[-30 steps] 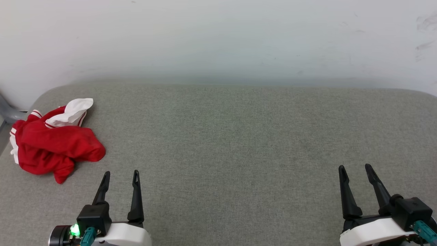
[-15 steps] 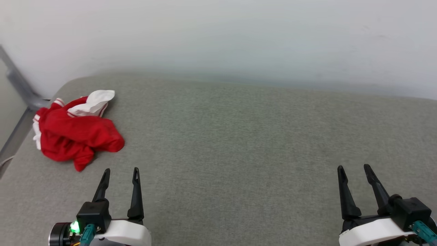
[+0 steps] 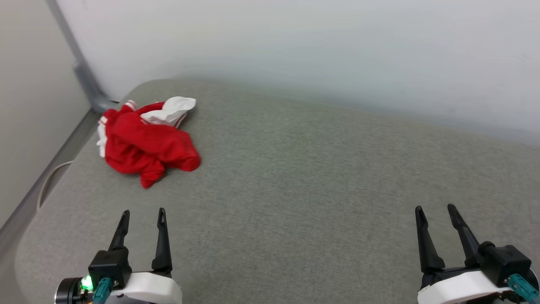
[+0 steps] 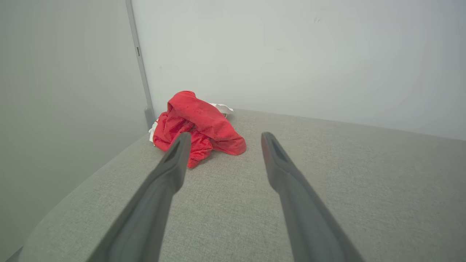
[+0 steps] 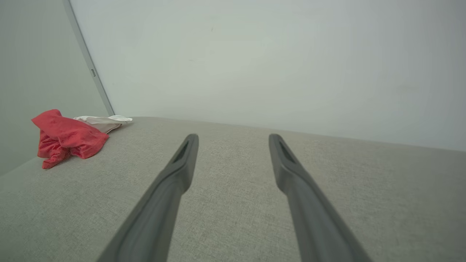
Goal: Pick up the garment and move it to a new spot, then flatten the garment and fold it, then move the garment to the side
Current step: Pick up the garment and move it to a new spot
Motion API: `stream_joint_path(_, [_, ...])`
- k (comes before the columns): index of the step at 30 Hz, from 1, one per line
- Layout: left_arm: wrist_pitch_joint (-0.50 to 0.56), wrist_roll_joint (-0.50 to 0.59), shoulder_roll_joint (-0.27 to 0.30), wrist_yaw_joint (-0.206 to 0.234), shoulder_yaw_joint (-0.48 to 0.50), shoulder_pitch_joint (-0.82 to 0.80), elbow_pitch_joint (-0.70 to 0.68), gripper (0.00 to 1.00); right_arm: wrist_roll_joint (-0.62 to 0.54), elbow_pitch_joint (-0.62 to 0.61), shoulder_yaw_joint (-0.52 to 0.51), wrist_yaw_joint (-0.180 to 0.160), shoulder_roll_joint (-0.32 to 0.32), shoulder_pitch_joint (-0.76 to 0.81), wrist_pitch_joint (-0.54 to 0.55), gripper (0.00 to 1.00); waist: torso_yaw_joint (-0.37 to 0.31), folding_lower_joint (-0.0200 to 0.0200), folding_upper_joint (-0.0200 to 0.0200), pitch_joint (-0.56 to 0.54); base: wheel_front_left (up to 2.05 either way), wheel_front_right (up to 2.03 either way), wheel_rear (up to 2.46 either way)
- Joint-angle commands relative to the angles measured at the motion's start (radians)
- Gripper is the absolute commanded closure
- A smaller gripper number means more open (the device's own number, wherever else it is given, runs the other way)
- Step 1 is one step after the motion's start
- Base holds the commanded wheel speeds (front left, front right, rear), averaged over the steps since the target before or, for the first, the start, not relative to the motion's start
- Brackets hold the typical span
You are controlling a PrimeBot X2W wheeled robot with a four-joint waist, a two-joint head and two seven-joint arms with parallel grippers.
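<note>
garment (image 3: pixel 145 143) — crumpled red heap, white sleeve (striped trim) uppermost

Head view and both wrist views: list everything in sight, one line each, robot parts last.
garment: one, red with white sleeves, crumpled in a heap at the far left corner of the padded surface
padded surface: one, grey-green fabric, spread under both grippers
wall: one, pale white, behind the surface
post: one, grey, slanting up the wall left of the garment
cable: one, pale, beside the surface's left edge
left gripper: one, dark fingers, lower left, open, empty
right gripper: one, dark fingers, lower right, open, empty
</note>
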Motion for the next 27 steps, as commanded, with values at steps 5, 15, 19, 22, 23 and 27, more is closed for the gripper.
stream_joint_path(5, [-0.002,-0.007,-0.001,-0.003,0.015,-0.002,0.001,0.00,0.009,-0.004,0.002,-0.001,0.001,0.008,-0.002,0.00,0.070,0.0000,-0.0001,-0.002,0.00,0.00,0.00])
stream_joint_path(15, [-0.002,-0.004,-0.001,-0.011,0.032,0.001,0.002,0.00,0.009,-0.004,0.006,-0.001,0.001,0.014,-0.002,0.00,0.165,0.0000,-0.0001,0.001,0.00,0.00,0.00])
stream_joint_path(19, [-0.002,-0.005,-0.001,-0.011,0.033,0.001,0.002,0.00,0.004,-0.006,0.005,-0.001,0.001,0.010,-0.002,0.00,0.195,0.0000,-0.0001,0.005,0.00,0.00,0.00])
stream_joint_path(22, [-0.002,-0.010,-0.001,-0.010,0.034,0.005,0.002,0.00,0.003,-0.004,0.006,-0.001,0.001,0.007,-0.002,0.00,0.211,0.0000,-0.0001,0.006,0.00,0.00,0.00])
stream_joint_path(23, [-0.002,-0.009,-0.001,-0.011,0.034,0.007,0.002,0.00,0.002,-0.004,0.005,-0.001,0.001,0.007,-0.002,0.00,0.214,0.0000,-0.0001,0.006,0.00,0.00,0.00])
stream_joint_path(27, [-0.002,-0.002,-0.001,-0.011,0.038,0.010,0.005,0.00,0.003,-0.001,0.008,-0.001,0.000,0.002,-0.002,0.00,0.221,0.0000,-0.0001,0.005,0.00,0.00,0.00])
